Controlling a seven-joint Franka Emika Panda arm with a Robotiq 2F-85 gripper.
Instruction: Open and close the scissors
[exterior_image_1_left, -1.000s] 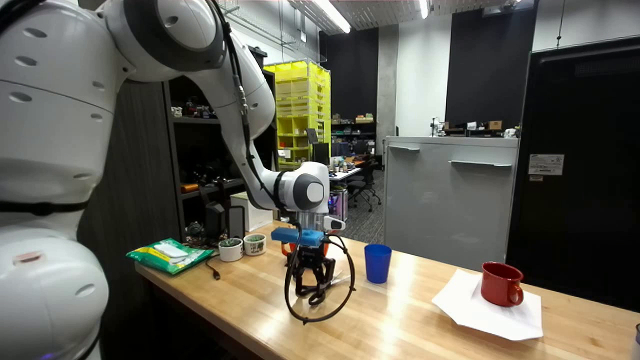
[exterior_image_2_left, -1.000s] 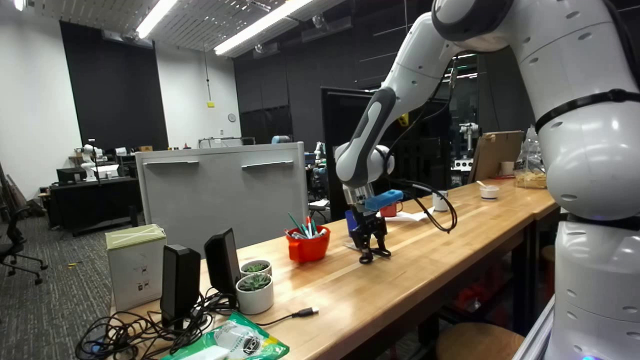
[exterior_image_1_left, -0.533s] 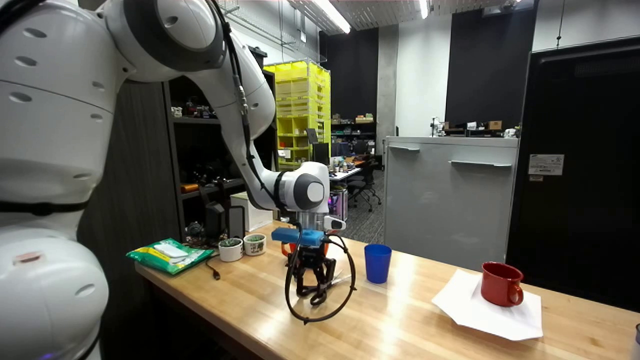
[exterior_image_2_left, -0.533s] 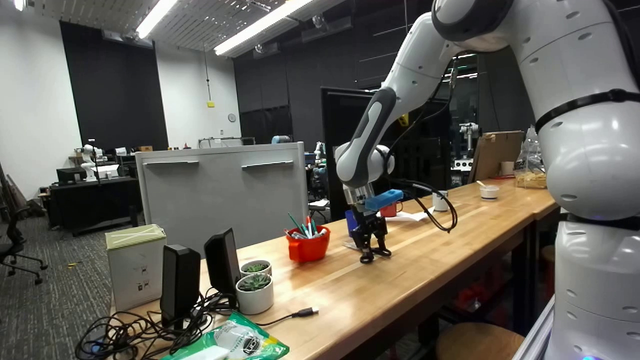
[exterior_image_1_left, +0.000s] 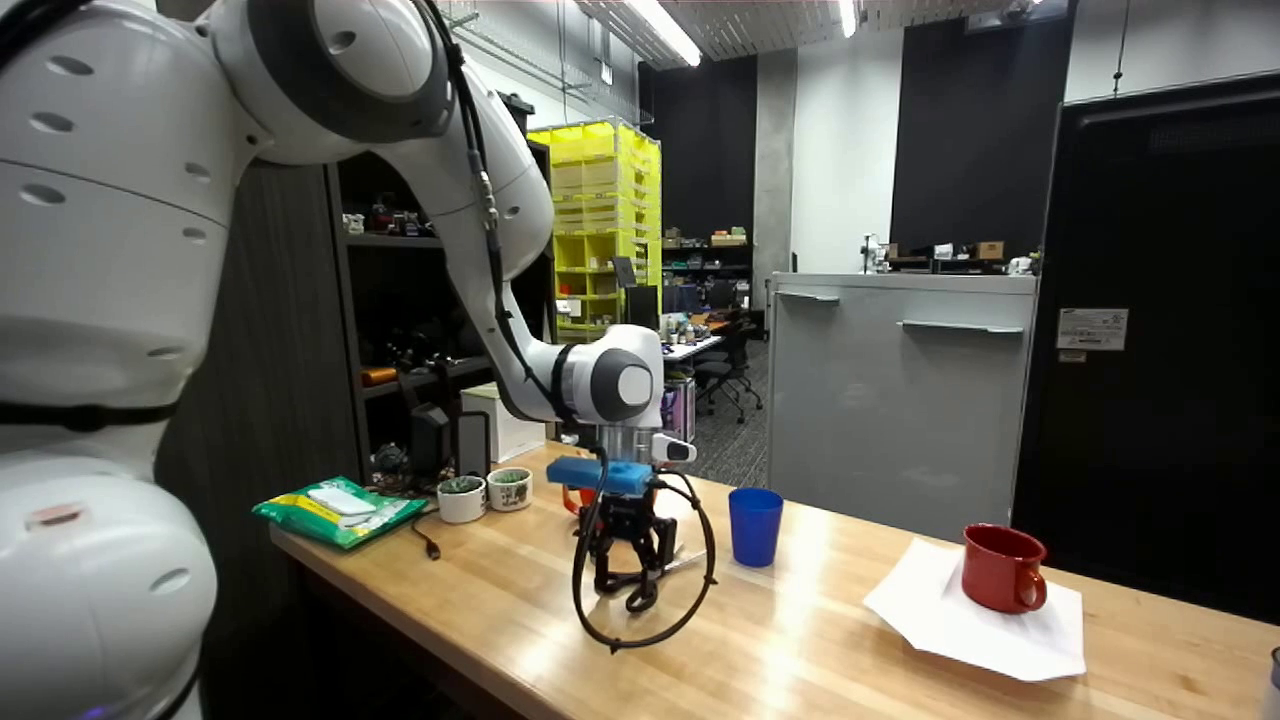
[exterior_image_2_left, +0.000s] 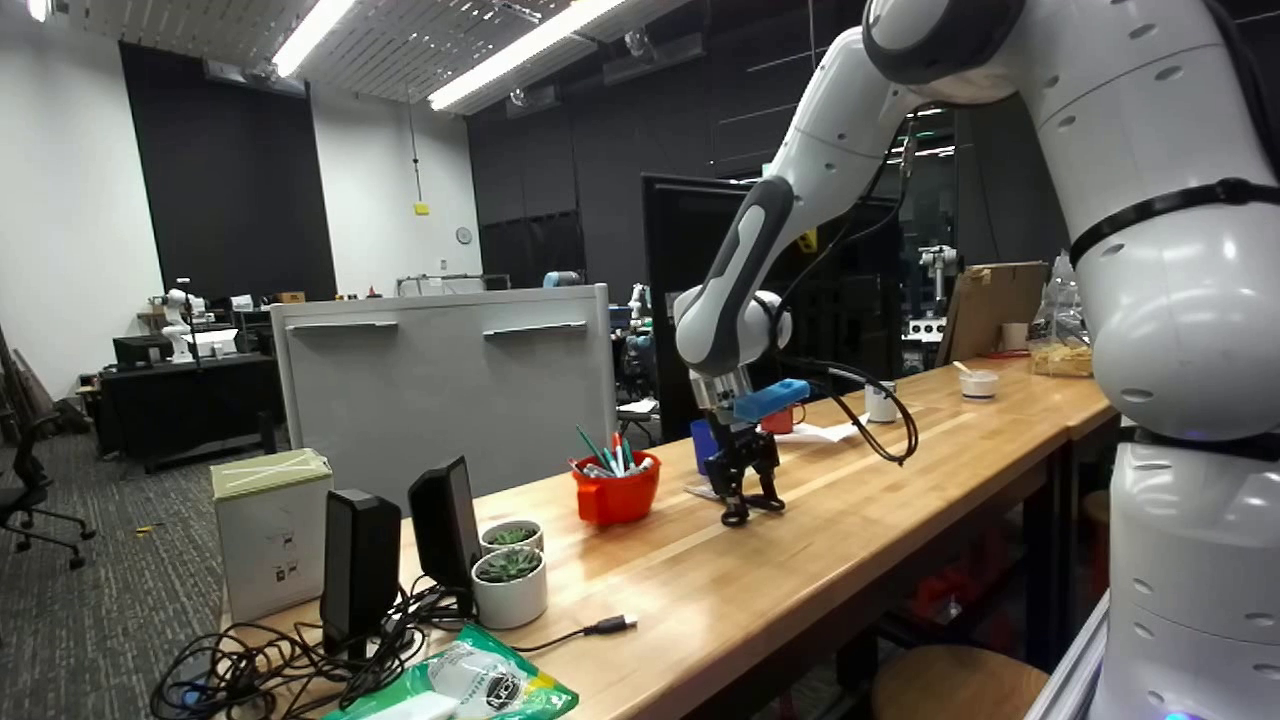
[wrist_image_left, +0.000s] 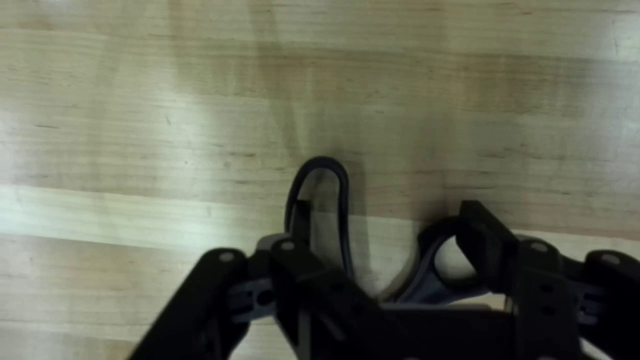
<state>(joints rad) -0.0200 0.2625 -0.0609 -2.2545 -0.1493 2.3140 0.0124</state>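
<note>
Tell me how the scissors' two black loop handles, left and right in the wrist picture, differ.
The left loop is a long, narrow arch; the right loop is rounder. The left loop's rim looks thin, the right loop's thicker. The left loop reaches higher up the picture than the right loop. Both are dark, and gripper fingers partly hide both.

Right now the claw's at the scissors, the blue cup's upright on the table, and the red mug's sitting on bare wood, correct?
Not quite: the red mug sits on white paper, as an exterior view shows. The claw, scissors and blue cup are as you said.
</note>
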